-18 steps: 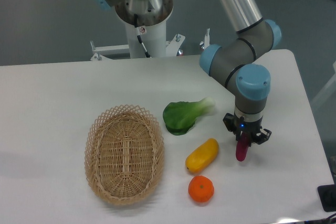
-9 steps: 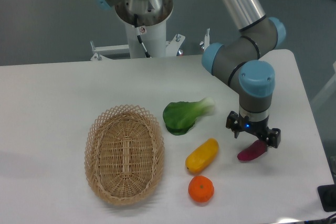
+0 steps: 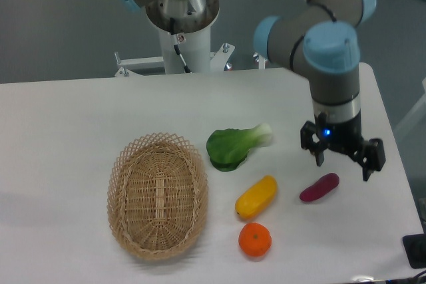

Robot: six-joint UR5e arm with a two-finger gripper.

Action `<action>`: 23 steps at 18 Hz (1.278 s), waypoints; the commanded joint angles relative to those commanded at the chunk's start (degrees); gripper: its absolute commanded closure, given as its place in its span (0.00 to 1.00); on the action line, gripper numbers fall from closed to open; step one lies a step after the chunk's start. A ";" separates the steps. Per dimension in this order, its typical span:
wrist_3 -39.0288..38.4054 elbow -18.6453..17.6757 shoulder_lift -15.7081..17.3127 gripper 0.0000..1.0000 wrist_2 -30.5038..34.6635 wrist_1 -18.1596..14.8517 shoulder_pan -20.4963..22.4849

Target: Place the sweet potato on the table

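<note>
The sweet potato [image 3: 319, 187], a slim magenta-purple oblong, lies flat on the white table [image 3: 66, 131] at the right, just right of the yellow vegetable. My gripper [image 3: 342, 162] hangs above it, raised clear of it, with its two black fingers spread apart and open. Nothing is between the fingers.
An oval wicker basket [image 3: 158, 194] stands at the left centre. A green bok choy [image 3: 233, 145] lies in the middle, a yellow-orange oblong vegetable [image 3: 256, 196] below it, and a round orange [image 3: 255, 239] near the front edge. The table's right edge is close to the gripper.
The gripper let go of the sweet potato, which tipped over and now lies flat on the table. The gripper then rose and shifted slightly right, fingers spread.
</note>
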 joint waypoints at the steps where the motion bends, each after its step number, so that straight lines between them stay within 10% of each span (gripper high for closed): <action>1: 2.46 -0.08 0.53 0.00 -0.09 -1.06 1.31; 9: 16.18 -0.09 4.57 0.00 -0.61 -10.03 7.30; 23: 17.08 -0.70 5.54 0.00 -4.13 -11.53 9.94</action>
